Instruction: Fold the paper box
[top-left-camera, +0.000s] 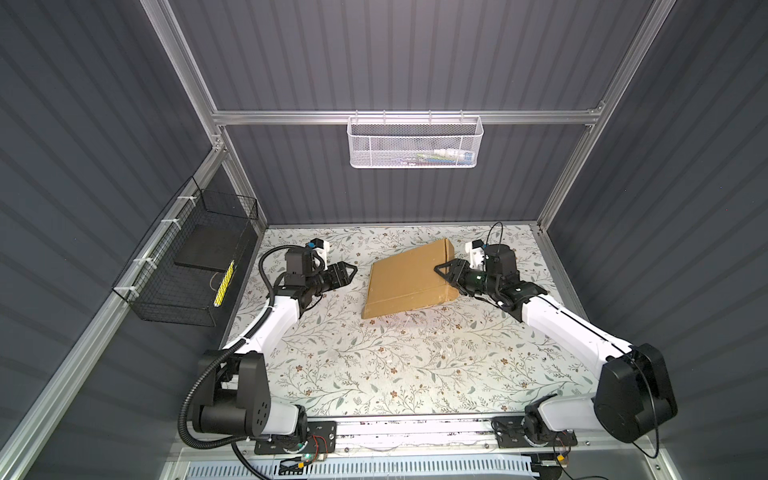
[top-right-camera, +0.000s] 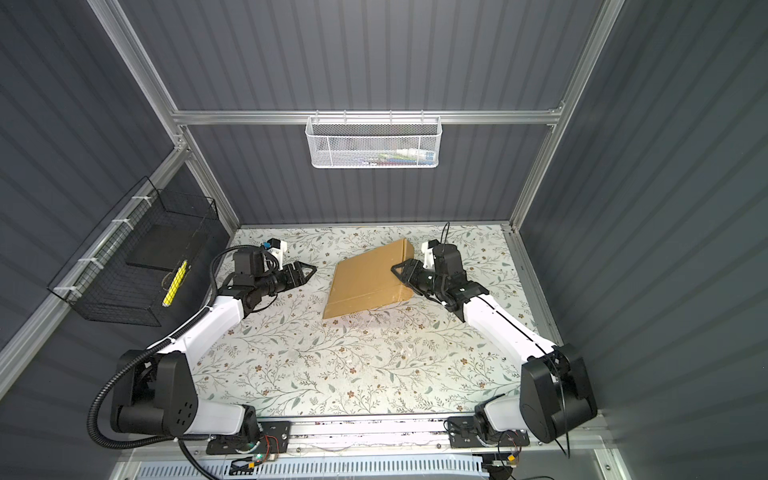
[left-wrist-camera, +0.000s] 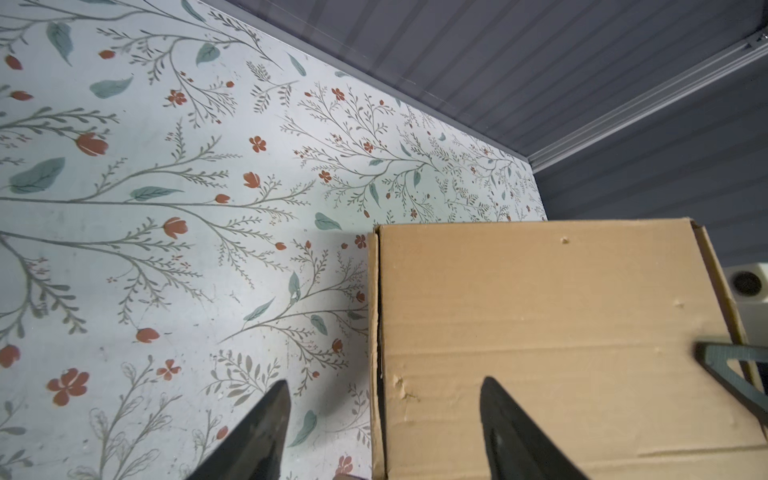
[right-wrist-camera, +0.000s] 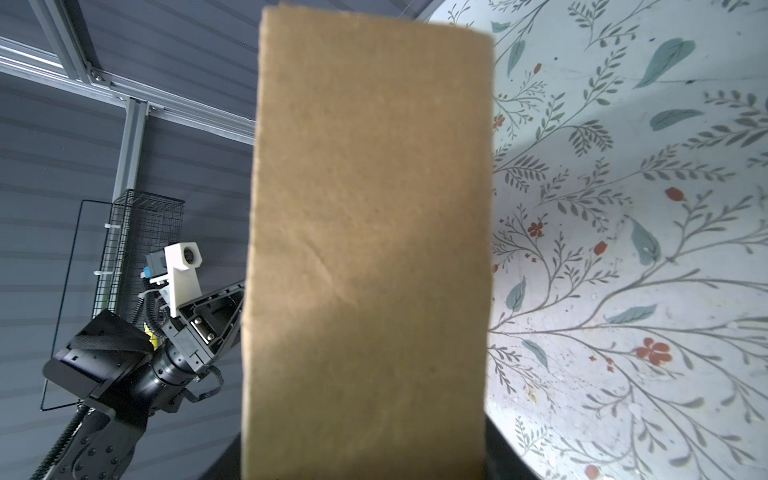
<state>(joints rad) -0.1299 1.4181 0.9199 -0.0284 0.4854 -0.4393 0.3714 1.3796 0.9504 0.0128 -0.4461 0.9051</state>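
One brown corrugated cardboard box sits at the centre of the frame. Two white-and-black robot arms, left arm and right arm, each ending in one black gripper: left gripper, right gripper. Two baskets: one white mesh basket at upper centre, one black wire basket at left, holding one black flat slab and one yellow strip.

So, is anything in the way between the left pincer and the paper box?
Nothing visible. Only bare floral table lies between the open left pincer and the paper box; the right pincer grips its opposite side.
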